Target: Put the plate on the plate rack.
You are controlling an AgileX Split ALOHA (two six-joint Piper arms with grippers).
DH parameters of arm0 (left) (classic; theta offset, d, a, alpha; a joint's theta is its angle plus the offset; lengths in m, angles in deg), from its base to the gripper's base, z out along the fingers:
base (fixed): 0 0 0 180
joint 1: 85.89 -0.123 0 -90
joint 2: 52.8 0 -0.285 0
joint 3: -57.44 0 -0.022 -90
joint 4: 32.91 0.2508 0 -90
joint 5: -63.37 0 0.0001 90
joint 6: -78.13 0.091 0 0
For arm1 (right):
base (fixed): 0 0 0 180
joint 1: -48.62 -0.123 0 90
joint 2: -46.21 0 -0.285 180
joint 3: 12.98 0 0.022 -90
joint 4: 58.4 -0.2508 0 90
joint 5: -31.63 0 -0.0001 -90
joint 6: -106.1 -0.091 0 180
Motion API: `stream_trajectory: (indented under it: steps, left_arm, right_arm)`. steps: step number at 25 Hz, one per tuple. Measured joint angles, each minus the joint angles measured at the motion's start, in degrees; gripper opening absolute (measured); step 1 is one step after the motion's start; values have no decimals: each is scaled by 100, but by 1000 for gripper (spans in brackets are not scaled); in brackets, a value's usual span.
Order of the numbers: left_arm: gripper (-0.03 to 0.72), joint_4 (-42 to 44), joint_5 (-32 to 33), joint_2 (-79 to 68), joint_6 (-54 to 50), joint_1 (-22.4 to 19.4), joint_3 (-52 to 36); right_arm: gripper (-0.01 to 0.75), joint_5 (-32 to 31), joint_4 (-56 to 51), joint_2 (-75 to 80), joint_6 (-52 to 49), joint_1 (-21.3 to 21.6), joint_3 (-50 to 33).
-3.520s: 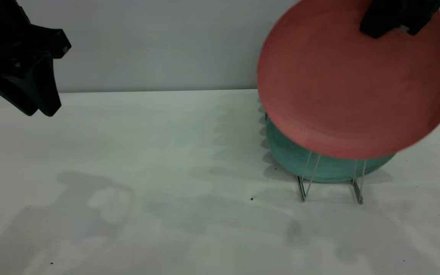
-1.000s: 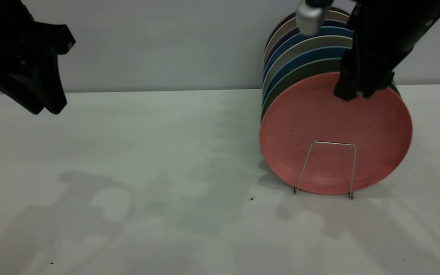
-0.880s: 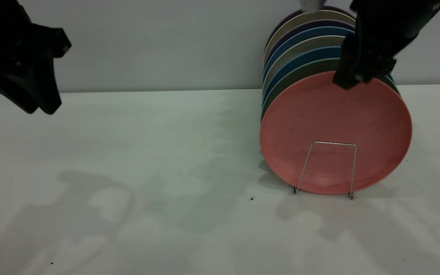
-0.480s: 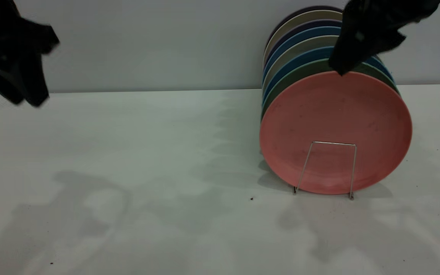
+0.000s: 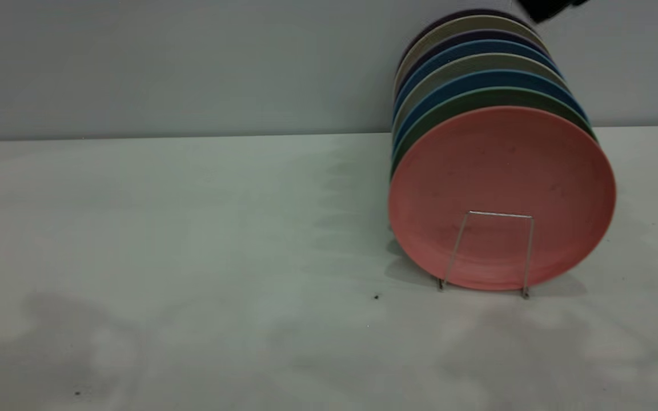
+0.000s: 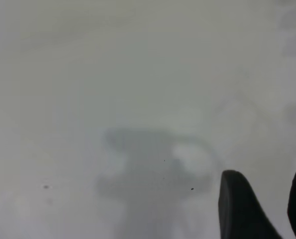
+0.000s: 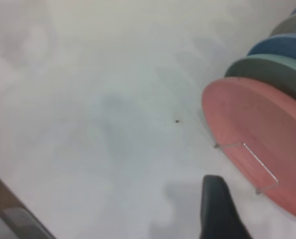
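Item: the plate (image 5: 500, 188), round, salmon-pink, matte, faint dark specks on its face. Position: standing on edge at the front of a row of plates, seated in the plate rack (image 5: 492, 251), with one squared wire loop of the rack rising in front of its lower face. Nothing holds it. Behind it, in order: a green plate (image 5: 477, 103), then blue plates (image 5: 477, 80) alternating with pale grey-beige ones, and a dark plate at the back near the wall (image 5: 192, 63). Rack feet rest on the table (image 5: 192, 257), a pale matte surface bearing a small dark speck (image 5: 376, 297) just beside the rack and soft shadows toward the front. Right hand (image 7: 218, 209): in the exterior view only a dark scrap shows at the top edge above the row; its wrist view shows one black finger, well apart from the plate and gripping nothing; it is partly open. Left hand (image 6: 266, 206): outside the exterior view; its wrist view shows two dark fingertips (image 6: 237, 204) held apart with a gap between, empty, over bare table.
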Motion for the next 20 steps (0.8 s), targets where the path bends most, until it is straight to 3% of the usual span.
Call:
stream_trajectory:
  steps: [14,20]
  left_arm:
    - [285,484,1200,2052,-549,0,-63]
    - [285,552,1389,3238,-686,0,-1047]
  right_arm:
    - [433,-1304,335,-1866,-952,0,0]
    - [416,-1960,895,-2761,-1344,0,0]
